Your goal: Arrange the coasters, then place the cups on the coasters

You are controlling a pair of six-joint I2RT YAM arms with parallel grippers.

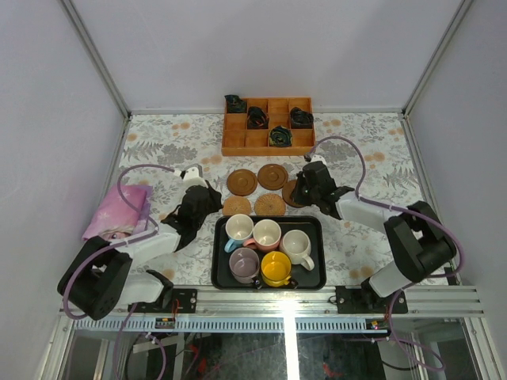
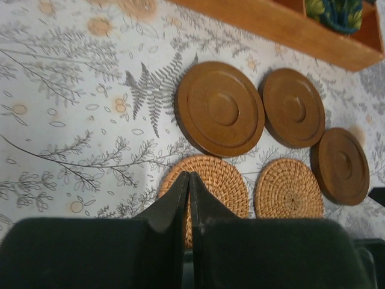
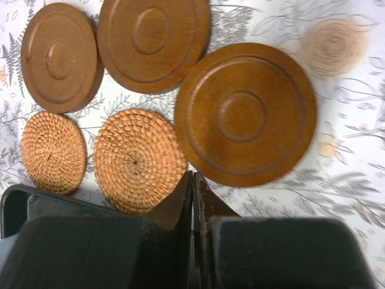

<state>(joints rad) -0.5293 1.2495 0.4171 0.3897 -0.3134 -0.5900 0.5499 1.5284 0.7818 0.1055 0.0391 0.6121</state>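
- Got the left gripper [image 2: 189, 180] pressed fully together on nothing, tips over the near edge of a tan woven round coaster [image 2: 215, 176]; contact unclear.
- Same for the right gripper [image 3: 193, 179]: clamped together, empty, beside the other woven coaster [image 3: 137, 158] and a dark brown wooden disc coaster [image 3: 245, 113].
- All flat, round, no long axis.
- Upright in the black rectangular tray [image 1: 310, 226]: light blue mug [image 1: 238, 228], pink mug [image 1: 266, 234], cream-white mug [image 1: 295, 246], mauve-grey mug [image 1: 242, 264], yellow mug [image 1: 276, 269].
- That brown one half hidden from above.
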